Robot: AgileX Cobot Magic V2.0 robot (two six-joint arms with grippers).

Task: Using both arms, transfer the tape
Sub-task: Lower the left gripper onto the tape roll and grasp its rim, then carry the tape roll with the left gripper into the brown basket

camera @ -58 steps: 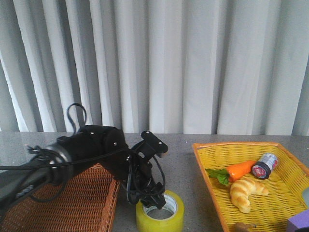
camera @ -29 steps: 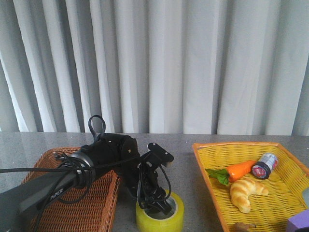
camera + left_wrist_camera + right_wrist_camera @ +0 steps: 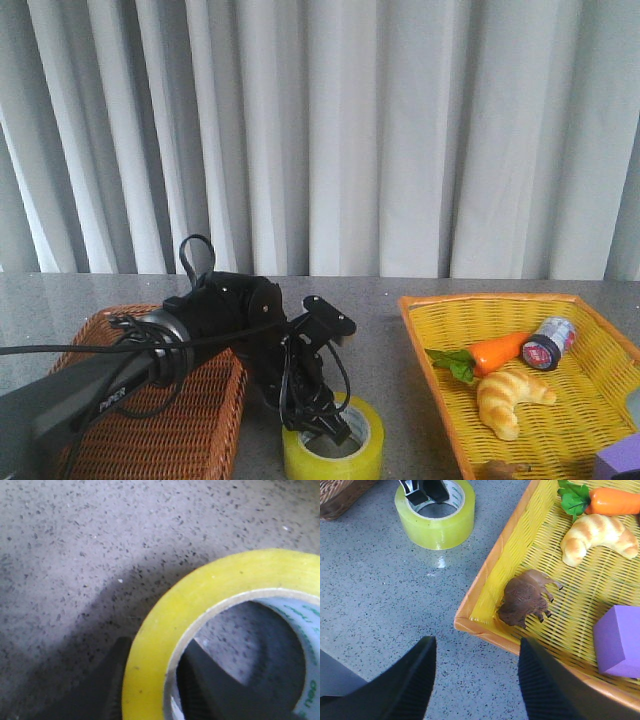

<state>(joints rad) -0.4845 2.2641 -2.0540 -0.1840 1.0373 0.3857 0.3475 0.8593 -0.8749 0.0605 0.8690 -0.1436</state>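
The tape [image 3: 333, 445] is a wide yellow roll lying flat on the grey table, between the two baskets. My left gripper [image 3: 325, 420] reaches down onto it from the left arm. In the left wrist view the tape [image 3: 160, 630] has its wall between the fingers of the left gripper [image 3: 150, 680]. One finger is outside the wall and one is inside the white core, with a thin gap still showing. The right wrist view shows the tape [image 3: 436, 522] far from my right gripper [image 3: 476, 650], which hangs open over bare table beside the yellow basket's corner.
A brown wicker basket [image 3: 150, 420] lies under the left arm. The yellow basket [image 3: 420, 330] on the right holds a carrot [image 3: 500, 350], a croissant [image 3: 510, 395], a silvery cylinder [image 3: 548, 340], a brown animal figure [image 3: 525, 600] and a purple block [image 3: 620, 640].
The left arm lowered its gripper onto the tape. In the last half second it rose slightly. The tape has not moved.
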